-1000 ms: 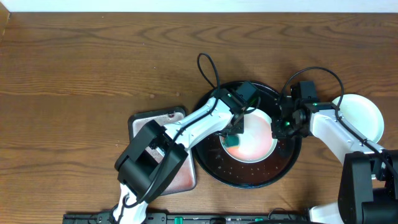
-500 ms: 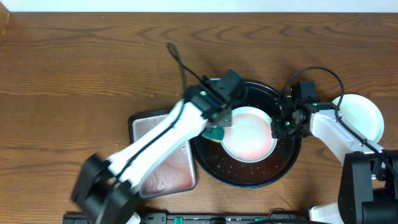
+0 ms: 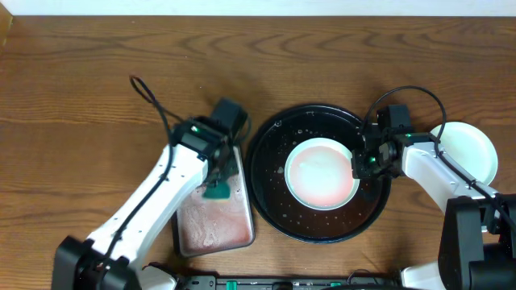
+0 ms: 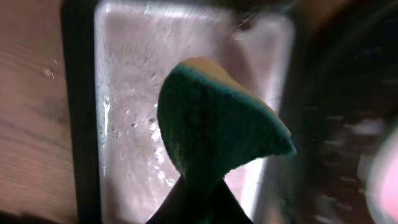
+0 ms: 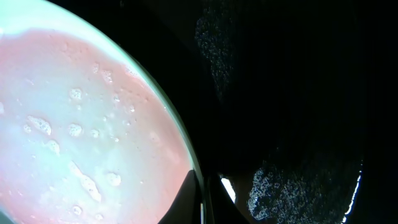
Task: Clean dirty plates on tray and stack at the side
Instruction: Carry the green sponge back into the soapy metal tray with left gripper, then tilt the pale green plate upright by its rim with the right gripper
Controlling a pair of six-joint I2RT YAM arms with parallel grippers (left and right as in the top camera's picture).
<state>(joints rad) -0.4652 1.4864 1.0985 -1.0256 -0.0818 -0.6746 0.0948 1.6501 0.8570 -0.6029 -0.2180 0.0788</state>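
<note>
A pale mint-white plate with a pinkish wet film lies in the large round black tray. My right gripper is shut on the plate's right rim; the wrist view shows the rim pinched between the fingertips. My left gripper is shut on a green and yellow sponge and holds it over the rectangular pinkish tray. A white stack of plates sits at the far right, partly behind my right arm.
The pinkish tray is wet, with a dark rim. Foam spots lie on the black tray floor. Bare wooden table spreads to the left and back. Cables loop above both wrists.
My left arm swung left with the sponge, off the plate and out of the black tray, to above the pinkish tray. The right gripper and plate stayed put.
</note>
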